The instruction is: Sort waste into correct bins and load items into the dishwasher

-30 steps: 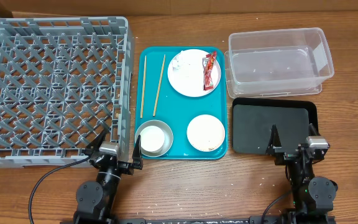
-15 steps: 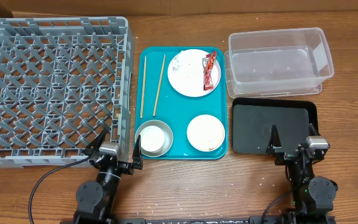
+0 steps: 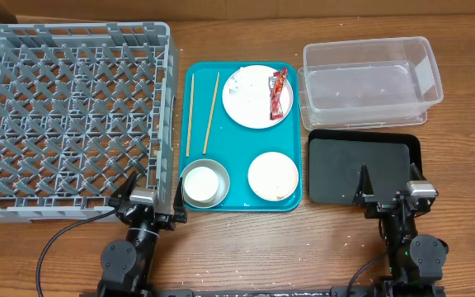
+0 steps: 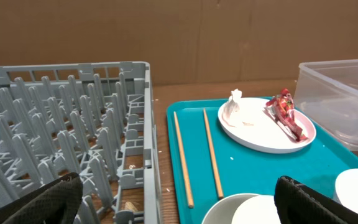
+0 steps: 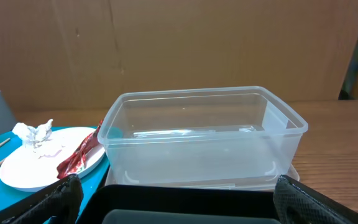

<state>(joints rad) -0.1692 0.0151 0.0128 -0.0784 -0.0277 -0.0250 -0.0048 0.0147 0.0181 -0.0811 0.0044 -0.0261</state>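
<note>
The grey dish rack [image 3: 72,115] stands at the left. A teal tray [image 3: 242,136] holds two chopsticks [image 3: 190,115], a white plate [image 3: 256,103] with a red wrapper [image 3: 279,92], tissue [image 3: 236,81] and rice grains, a steel bowl [image 3: 204,183] with a white cup in it, and a small white bowl [image 3: 273,176]. The clear tub [image 3: 369,82] and black tray [image 3: 363,169] are at the right. My left gripper [image 3: 152,194] is open and empty, between the rack's corner and the steel bowl [image 4: 229,208]. My right gripper [image 3: 386,183] is open and empty over the black tray's [image 5: 191,199] near edge.
The left wrist view shows the rack wall [image 4: 138,124] close on the left, and the chopsticks [image 4: 182,155] and plate [image 4: 266,124] ahead. The right wrist view shows the tub [image 5: 197,130] straight ahead. A brown cardboard wall stands behind the table.
My left gripper has shifted slightly to the left. Nothing else has moved.
</note>
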